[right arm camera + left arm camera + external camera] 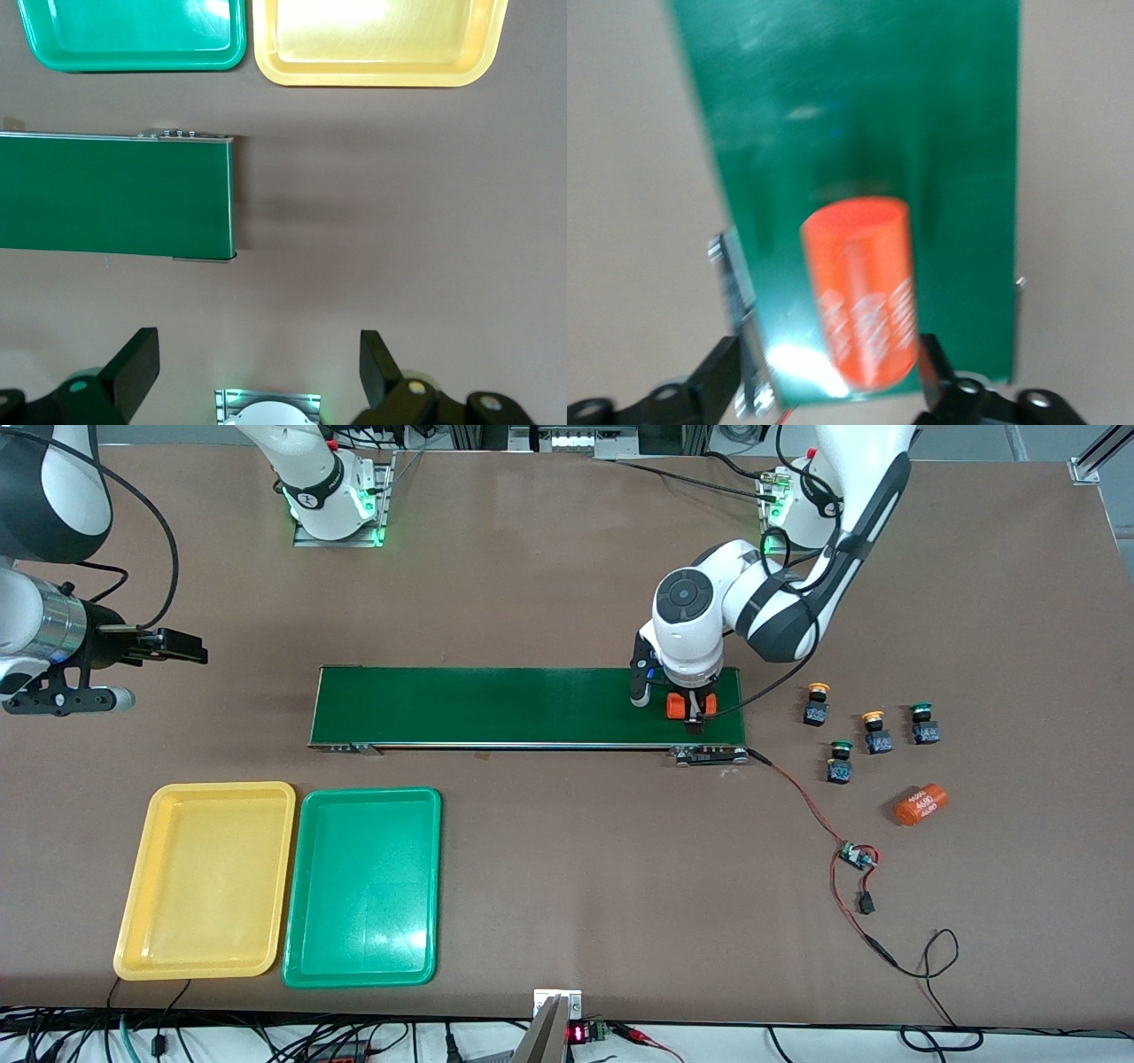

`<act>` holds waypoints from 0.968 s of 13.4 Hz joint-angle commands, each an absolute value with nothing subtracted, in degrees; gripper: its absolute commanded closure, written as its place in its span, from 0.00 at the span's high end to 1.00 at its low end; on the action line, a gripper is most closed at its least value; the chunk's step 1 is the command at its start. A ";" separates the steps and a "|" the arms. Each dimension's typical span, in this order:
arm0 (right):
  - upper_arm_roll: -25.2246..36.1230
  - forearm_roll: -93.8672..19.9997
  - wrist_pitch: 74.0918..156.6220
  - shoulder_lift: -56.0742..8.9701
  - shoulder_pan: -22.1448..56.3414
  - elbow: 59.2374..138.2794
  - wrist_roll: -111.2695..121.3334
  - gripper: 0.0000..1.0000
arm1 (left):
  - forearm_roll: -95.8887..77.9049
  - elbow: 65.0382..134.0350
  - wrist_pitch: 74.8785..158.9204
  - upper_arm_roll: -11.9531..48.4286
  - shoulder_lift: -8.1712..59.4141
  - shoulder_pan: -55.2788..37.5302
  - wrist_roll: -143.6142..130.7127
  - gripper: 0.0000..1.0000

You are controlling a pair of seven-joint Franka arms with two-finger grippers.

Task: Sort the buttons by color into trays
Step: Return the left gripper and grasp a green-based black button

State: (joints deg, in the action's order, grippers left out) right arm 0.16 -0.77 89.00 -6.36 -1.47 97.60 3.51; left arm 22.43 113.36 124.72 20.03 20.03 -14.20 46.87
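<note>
Right now the four buttons are sitting untouched on the bare table toward the left arm's end: a yellow-capped button (817,703), a second yellow-capped button (876,732), a green-capped button (924,724) and another green-capped button (839,763), the last one lying nearest the front camera. An orange cylinder printed "4680" (920,804) is lying near them, nearer still to that camera. The yellow tray (133,903) and the green tray (301,921) are resting side by side toward the right arm's end, both holding nothing. Between the two groups the dark-green conveyor belt (496,704) is stretching, carrying a second orange cylinder (864,292) at its end by the left arm. The left gripper (692,710) is hovering low over that cylinder, its fingers (713,376) standing apart on either side of it. The right gripper (182,646) is waiting above the table off the belt's other end, its fingers (133,363) spread wide on nothing.
</note>
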 commanded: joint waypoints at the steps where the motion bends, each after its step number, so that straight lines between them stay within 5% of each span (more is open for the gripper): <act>1: -0.09 -0.70 89.03 -6.24 -1.58 97.65 4.13 1.00 | 19.01 113.65 125.42 19.08 16.44 -8.37 48.43 1.00; 6: -0.09 -0.88 89.12 -6.24 -1.58 97.73 4.13 1.00 | 17.59 113.64 130.08 11.00 17.75 -0.63 45.81 1.00; 13: -0.09 -0.88 88.95 -6.33 -1.67 97.73 4.13 1.00 | 8.82 112.42 129.99 7.21 23.72 4.21 17.43 1.00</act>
